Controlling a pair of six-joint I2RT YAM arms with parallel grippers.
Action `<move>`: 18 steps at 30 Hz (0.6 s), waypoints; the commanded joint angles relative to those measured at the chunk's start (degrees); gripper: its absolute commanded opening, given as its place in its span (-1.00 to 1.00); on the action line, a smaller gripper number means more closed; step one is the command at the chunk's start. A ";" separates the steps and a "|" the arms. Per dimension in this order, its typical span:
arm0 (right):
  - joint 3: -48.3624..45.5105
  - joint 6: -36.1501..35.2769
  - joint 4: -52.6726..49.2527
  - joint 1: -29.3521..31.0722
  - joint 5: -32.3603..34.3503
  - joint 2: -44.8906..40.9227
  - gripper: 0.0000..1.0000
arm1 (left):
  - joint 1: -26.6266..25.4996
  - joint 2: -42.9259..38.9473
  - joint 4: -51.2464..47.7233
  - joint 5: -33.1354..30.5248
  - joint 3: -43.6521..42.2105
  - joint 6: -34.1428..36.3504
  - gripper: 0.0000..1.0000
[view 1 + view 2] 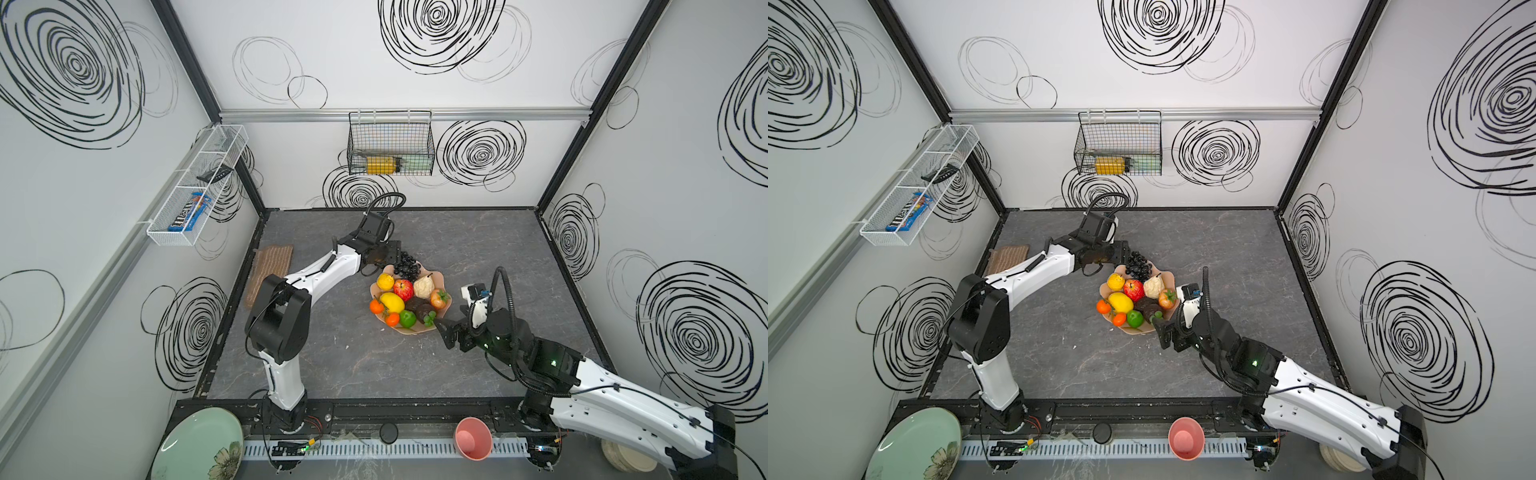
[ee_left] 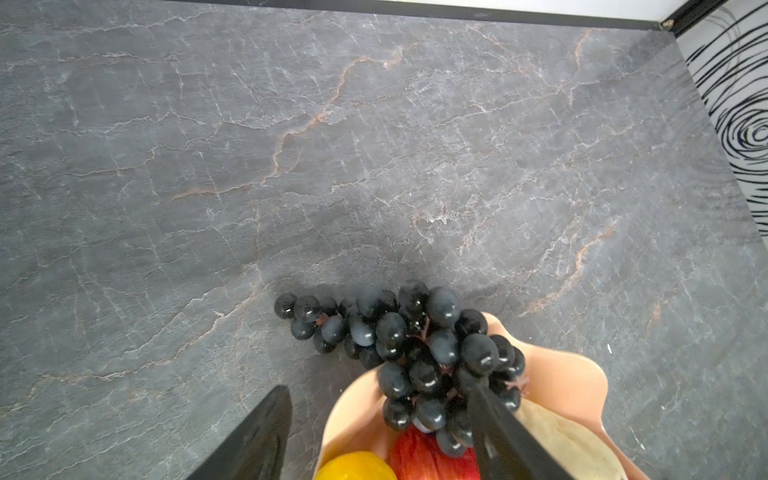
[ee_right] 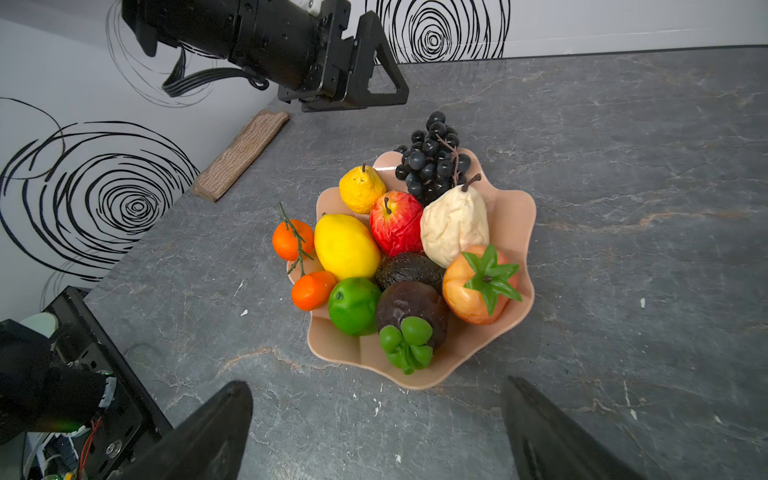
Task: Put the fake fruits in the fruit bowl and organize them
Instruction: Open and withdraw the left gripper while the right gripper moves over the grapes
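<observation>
Front edge: we find a pink cup (image 1: 473, 438) and a pale green plate (image 1: 199, 444), well apart from the fruit.
Right gripper (image 3: 376, 382): fingers spread wide and empty, poised just beside the bowl's near rim.
Fruit bowl (image 3: 513, 232): peach, scalloped, standing mid-way across the grey table (image 3: 623, 166).
Near fruits: lime (image 3: 353, 305), two oranges (image 3: 291, 239) at the rim, a dark leafy-topped fruit (image 3: 411, 305), an orange fruit with green calyx (image 3: 461, 295).
Middle fruits: lemon (image 3: 345, 245), avocado (image 3: 409, 268), apple (image 3: 395, 222), beige pear (image 3: 453, 224) and small yellow fruit (image 3: 361, 189), all inside and packed together.
Grape bunch (image 3: 432, 166): on the far rim, partly spilling onto the table.
Left gripper (image 2: 372, 382): above that rim; we see its fingers apart, gripping nothing.
Far: woven mat (image 1: 270, 266); wire basket (image 1: 390, 143) on the back wall.
</observation>
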 commanded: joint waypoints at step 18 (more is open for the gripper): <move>35.92 -19.61 -2.96 -25.33 -28.02 47.97 0.36 | 4.93 -41.26 44.19 -3.93 -51.70 -8.08 0.54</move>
